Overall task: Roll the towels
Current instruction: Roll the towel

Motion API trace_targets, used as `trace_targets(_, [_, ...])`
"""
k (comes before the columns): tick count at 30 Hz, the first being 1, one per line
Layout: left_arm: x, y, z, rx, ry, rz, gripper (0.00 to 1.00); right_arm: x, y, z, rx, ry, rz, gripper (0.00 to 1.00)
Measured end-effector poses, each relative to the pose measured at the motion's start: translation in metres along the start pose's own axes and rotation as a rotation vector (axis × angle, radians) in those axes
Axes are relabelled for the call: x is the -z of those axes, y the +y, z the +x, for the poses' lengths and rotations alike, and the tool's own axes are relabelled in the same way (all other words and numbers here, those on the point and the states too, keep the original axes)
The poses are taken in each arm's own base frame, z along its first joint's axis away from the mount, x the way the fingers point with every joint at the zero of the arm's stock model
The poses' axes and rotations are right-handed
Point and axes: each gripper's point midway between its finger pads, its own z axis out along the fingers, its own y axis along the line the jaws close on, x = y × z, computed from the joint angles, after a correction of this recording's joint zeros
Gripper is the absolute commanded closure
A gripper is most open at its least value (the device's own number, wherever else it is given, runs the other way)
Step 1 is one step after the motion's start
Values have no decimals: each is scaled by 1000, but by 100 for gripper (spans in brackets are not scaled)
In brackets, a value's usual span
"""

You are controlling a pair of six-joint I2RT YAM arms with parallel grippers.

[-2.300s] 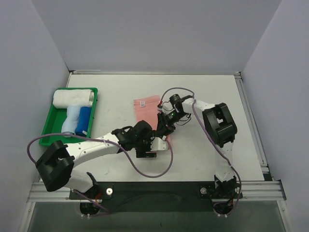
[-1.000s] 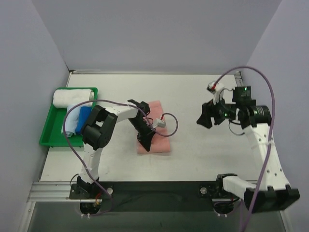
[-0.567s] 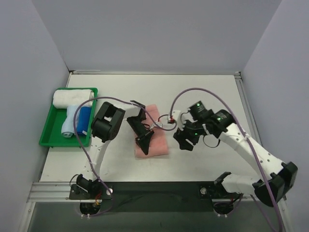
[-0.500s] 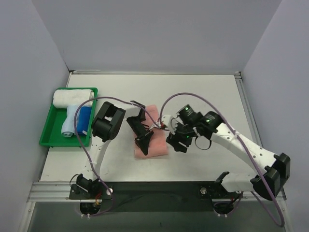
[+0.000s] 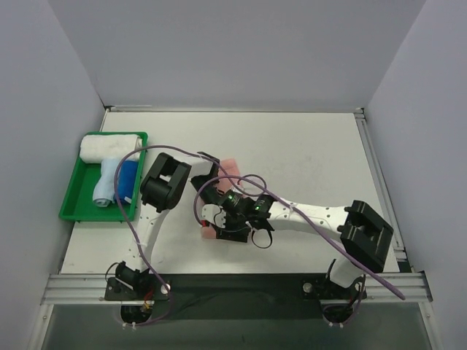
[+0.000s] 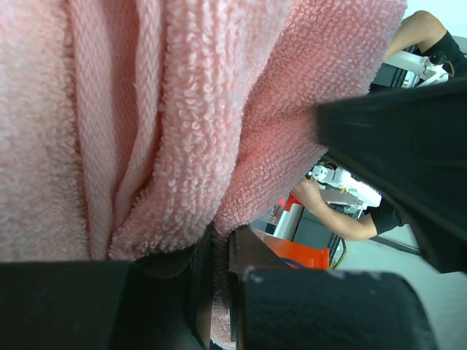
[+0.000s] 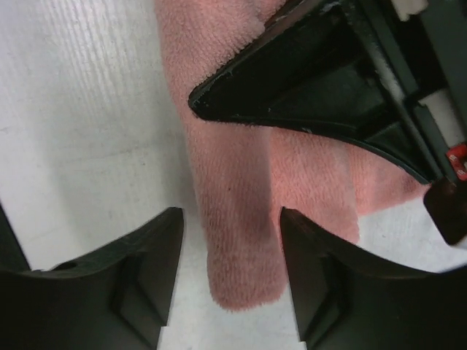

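One wrist view alone shows right gripper (image 7: pixel 232 219) straddling salmon towel (image 7: pixel 222 157).

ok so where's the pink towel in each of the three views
Top external: the pink towel lies central on the table, mostly hidden under both grippers.
Left wrist: pink towel fills the upper left, pinched in the left gripper.
Right wrist: pink towel runs down the middle, between the open fingers of the right gripper.
Shared landmark: the left gripper's black fingers on the cloth.

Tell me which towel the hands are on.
The salmon pink towel on the table: left hand pinches it, right hand straddles it. The white roll and blue rolls lie in the green tray.
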Motion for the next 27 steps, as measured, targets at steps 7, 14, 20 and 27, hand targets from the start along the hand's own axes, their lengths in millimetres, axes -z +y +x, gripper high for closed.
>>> trace_targets(7, [1, 0, 0, -6, -6, 6, 71, -29, 3, 18, -71, 26, -84, 100])
trace_targets(14, [16, 1, 5, -2, -84, 16, 65, -33, -4, 10, -279, -22, -296, 100])
trace_targets(20, [52, 11, 2, -27, -201, -40, 59, -33, 1, 2, -299, -46, -399, 100])
trace_targets(27, [126, 40, -9, -71, -355, -186, 59, -22, 23, 16, -343, 28, -504, 100])
